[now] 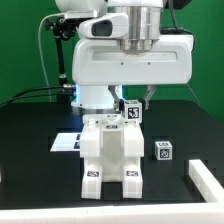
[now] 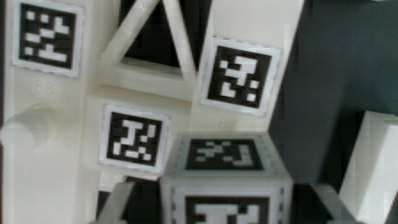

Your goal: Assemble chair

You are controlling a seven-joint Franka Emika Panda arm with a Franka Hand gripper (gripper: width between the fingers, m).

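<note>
**A:** Where is the chair?

**B:** The chair (image 1: pixel 110 150) stands upright near the middle of the black desk (image 1: pixel 40 185). It is white and chunky, with square tags on its two front feet. In the wrist view its tagged faces fill most of the picture.

**A:** And the hand?

**B:** The hand (image 1: pixel 140 101) hangs just above the chair's top, toward the exterior view's right. Right under it, a tagged block (image 1: pixel 130 112) sits at the chair's top. The fingers are closed on that block.

**A:** What else is on the desk?

**B:** A small tagged cube (image 1: pixel 162 152) lies near the chair on the exterior view's right, not touching it. A white bar (image 1: pixel 205 182) lies farther right, near the edge. The marker board (image 1: pixel 68 142) lies flat behind the chair on the exterior view's left, partly hidden.
</note>
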